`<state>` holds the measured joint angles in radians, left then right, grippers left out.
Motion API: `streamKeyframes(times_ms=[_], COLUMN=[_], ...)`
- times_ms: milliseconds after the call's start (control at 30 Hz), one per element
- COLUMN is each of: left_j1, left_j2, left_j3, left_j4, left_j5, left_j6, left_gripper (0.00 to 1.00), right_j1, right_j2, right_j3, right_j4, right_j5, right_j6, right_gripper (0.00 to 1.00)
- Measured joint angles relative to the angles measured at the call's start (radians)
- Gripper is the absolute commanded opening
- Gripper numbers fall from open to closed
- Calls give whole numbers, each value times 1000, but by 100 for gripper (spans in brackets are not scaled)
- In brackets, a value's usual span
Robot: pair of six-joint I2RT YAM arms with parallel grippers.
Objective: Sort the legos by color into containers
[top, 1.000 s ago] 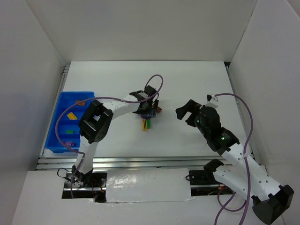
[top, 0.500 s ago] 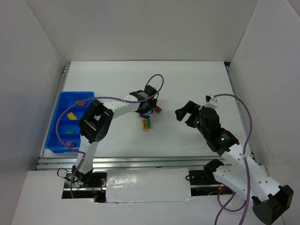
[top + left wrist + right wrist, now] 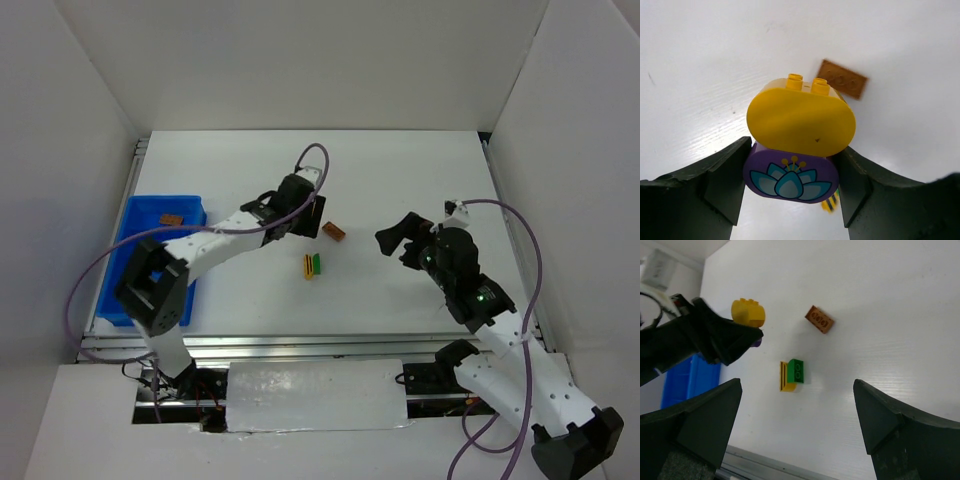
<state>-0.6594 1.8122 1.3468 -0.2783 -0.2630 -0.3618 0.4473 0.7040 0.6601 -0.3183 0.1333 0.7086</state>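
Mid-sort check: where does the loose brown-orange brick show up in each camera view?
Top external: the brown-orange brick lies mid-frame, just right of the left gripper.
Left wrist: upper right, beyond the yellow-on-purple stack clamped between the fingers.
Right wrist: upper middle, above the green brick.
Shared landmark: the left gripper with its stack, seen in all three views.

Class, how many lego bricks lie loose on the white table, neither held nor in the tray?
3: a brown-orange brick alone, and a green brick touching a yellow brick. The left arm may hide others.
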Motion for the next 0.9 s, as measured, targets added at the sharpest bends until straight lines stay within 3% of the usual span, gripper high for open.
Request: streamKeyframes(times_ms=[167, 333, 533, 800, 900], left_j1=[0, -20, -75, -129, -131], left_j2=[-291, -449, -499, -528, -549], left_j3=[-174, -264, -283, -283, -283], left_j4=[157, 247, 231, 183, 179], left_j5=[154, 358, 498, 583, 595], left_j6=[101, 188, 282, 363, 369], left_gripper=[0, 0, 0, 0, 0], right_j1=[-35, -39, -24, 98, 146], right_j2=[-36, 42, 160, 319, 349], right_j3=[38, 188, 304, 389, 389], right_j4=[8, 18, -20, -132, -158], right_j5=[-112, -270, -380, -362, -354], right_j6=[-3, -7, 0, -20, -28], right_gripper=[99, 96, 93, 88, 82])
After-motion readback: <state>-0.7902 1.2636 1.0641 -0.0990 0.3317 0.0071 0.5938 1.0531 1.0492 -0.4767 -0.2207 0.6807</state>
